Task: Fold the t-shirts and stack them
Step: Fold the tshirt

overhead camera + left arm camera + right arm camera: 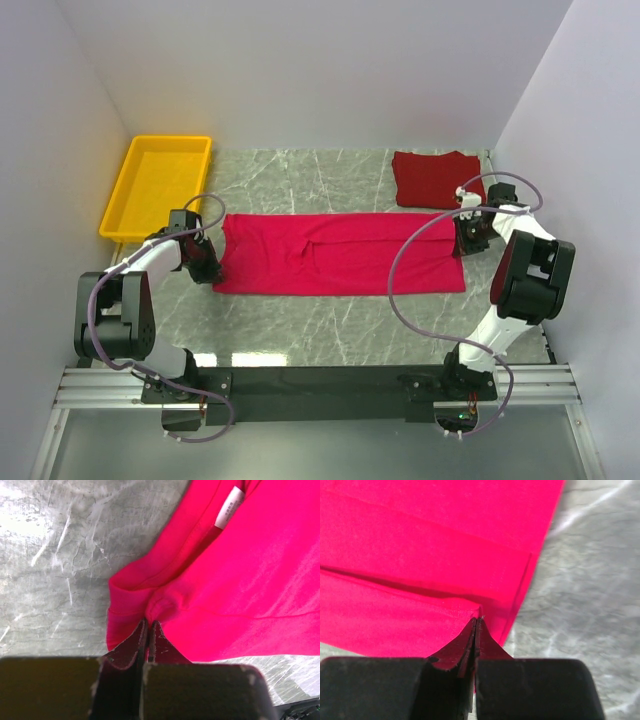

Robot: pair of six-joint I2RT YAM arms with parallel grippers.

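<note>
1. Grey marble-patterned bench (330, 330), closed in by plain pale walls (300, 70) on three sides.
2. Left end effector (210, 268): fingers pressed together, pinching a bunched fold at the left end of the pink shirt (340, 255). The left wrist view shows the tips (148, 622) closed on the cloth, right at the shirt's edge, with bare bench (50, 555) to the left of it.
3. A neckline seam curves away from that pinch. The white label (229, 507) lies further along it, flat on the shirt (240, 590).
4. Right end effector (468, 238): fingers pressed together, nipping the pink shirt at its right end. In the right wrist view the tips (476, 620) close on the edge of a folded layer near the hem corner, with bench (590, 605) showing to the right.
5. Layers of the shirt (420, 545) overlap there, with a dark crease between them.
6. The pink shirt lies flat as a long band across mid-bench, running left to right between the two end effectors. A fold line shows near its middle.
7. Maroon shirt (435, 180): folded into a compact rectangle at the far right of the bench, just beyond the pink shirt's right end. The two do not touch.
8. Yellow tray (170, 140) sits at the far left corner, well apart from the maroon shirt.
</note>
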